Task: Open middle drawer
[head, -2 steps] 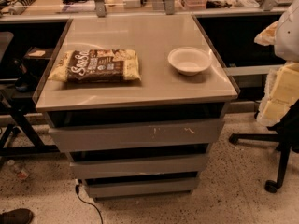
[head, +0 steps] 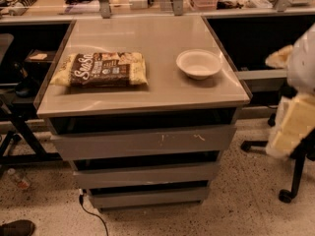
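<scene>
Gripper (head: 288,129), open or closed I cannot tell, hangs at the right, well apart from the middle drawer (head: 146,175), 2nd of 3 fronts. With no handle, best hook its top edge and pull straight.

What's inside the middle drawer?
The middle drawer shows only its plain grey front, with a dark gap above it; its inside is hidden. The gripper is off to the right, not touching it.
</scene>
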Controlling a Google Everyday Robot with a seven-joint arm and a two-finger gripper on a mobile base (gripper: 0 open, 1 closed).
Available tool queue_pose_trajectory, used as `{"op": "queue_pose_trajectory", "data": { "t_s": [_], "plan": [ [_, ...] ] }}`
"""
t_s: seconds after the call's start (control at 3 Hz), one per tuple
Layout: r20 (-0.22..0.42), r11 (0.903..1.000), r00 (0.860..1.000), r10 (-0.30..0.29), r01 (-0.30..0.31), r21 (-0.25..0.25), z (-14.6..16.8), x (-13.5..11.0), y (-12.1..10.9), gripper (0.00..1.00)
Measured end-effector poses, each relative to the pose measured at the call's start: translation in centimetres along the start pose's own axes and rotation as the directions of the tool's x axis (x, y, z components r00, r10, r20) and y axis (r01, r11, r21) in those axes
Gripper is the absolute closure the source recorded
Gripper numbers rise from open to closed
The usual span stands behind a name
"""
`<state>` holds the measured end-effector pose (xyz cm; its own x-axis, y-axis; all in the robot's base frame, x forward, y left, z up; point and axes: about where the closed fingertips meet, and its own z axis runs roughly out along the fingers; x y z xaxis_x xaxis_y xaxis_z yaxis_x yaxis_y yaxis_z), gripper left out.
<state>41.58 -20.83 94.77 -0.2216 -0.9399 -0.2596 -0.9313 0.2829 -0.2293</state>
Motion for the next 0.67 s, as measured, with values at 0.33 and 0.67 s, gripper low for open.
{"op": "queue_pose_trajectory", "data": {
  "t_s": [0.33,0.67],
  "plan": [
    [0.007,0.9952,1.000,0.027,-0.026,-0.095,5.4,2.1,4.4,0.00],
    [-0.049,0.9719,0.997,0.055,-0.064,-0.226,11.1,4.0,9.6,0.00]
  ]
}}
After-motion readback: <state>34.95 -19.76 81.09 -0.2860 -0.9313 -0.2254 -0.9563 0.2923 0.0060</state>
